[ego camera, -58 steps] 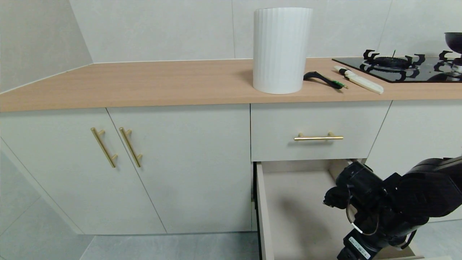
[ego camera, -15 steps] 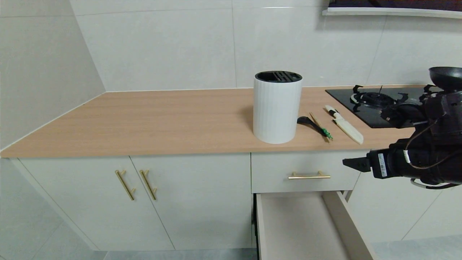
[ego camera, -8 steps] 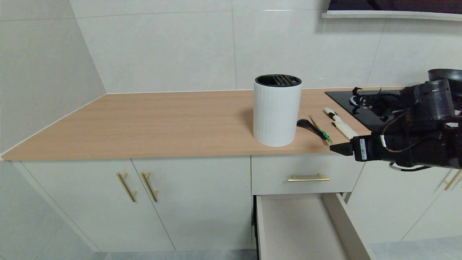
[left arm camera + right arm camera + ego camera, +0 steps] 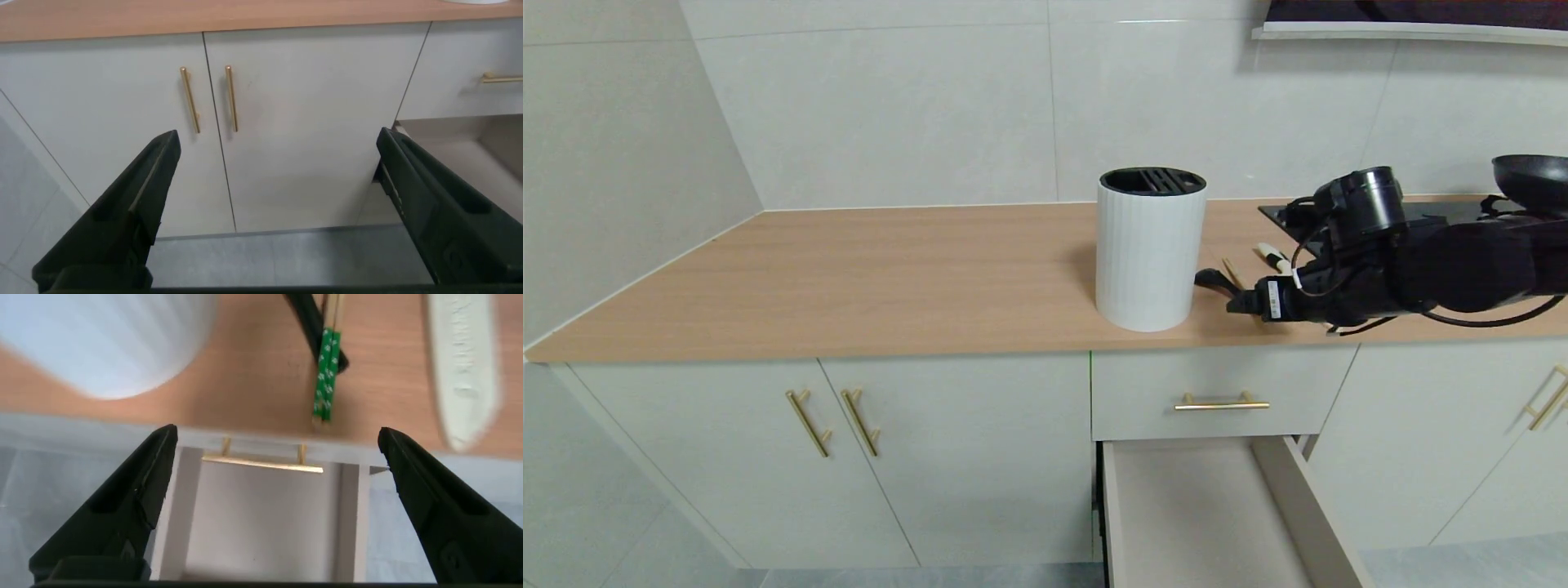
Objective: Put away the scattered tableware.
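In the head view the right pincer [image 4: 1241, 305] hangs low over the front edge of the counter [image 4: 890, 286], just beside the white ribbed holder [image 4: 1150, 253]. Its arm covers much of the scattered tableware. A black spoon [image 4: 1211, 280], the chopsticks [image 4: 1230, 272] and a white knife [image 4: 1269, 254] peek out behind it. The right wrist view looks down at a slant and lays them out more fully. The chopsticks' green-patterned ends overlap the spoon's handle, and the knife lies apart to one side, all near the counter's front edge. That view also shows this pincer's fingers spread wide and holding nothing, with the open drawer [image 4: 1201, 506] below. The left wrist view shows the left pincer [image 4: 274, 220], likewise spread wide and empty, facing the cabinet doors [image 4: 286, 122].
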